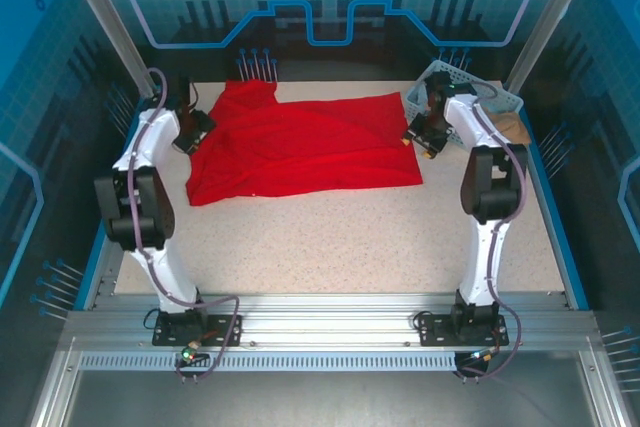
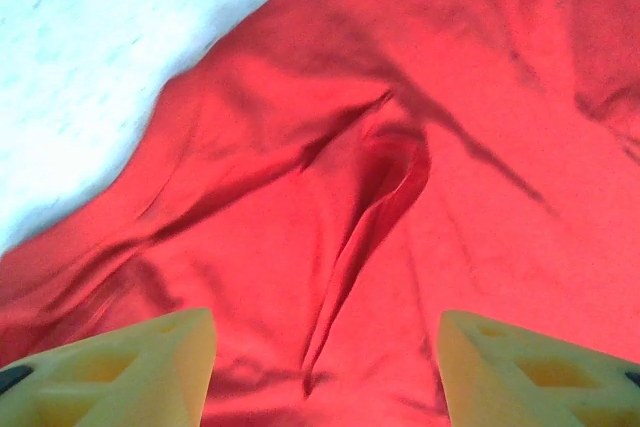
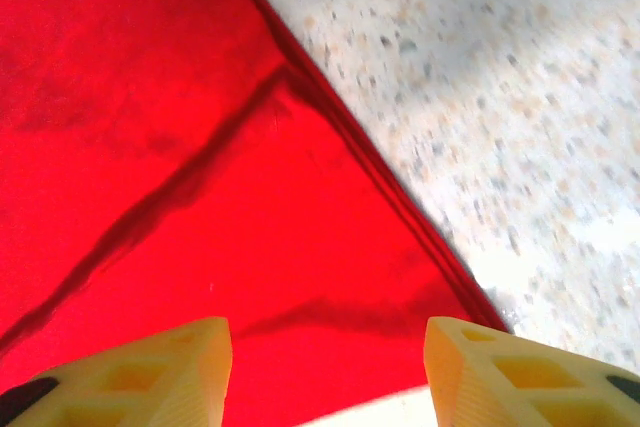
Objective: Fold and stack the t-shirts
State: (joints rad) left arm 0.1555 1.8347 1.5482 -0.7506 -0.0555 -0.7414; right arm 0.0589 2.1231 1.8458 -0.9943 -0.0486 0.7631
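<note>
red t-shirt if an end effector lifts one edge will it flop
Likely floppy: the red t-shirt lies flat with soft folds, so a lifted edge should drape and sag. Probably light, as the cloth looks thin. Pushed, it would likely bunch rather than slide on the table.

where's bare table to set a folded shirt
The near half of the table, in front of the red t-shirt, is bare. The far half is crowded: the shirt, the left end effector and right end effector at its sides, the basket at far right.
</note>
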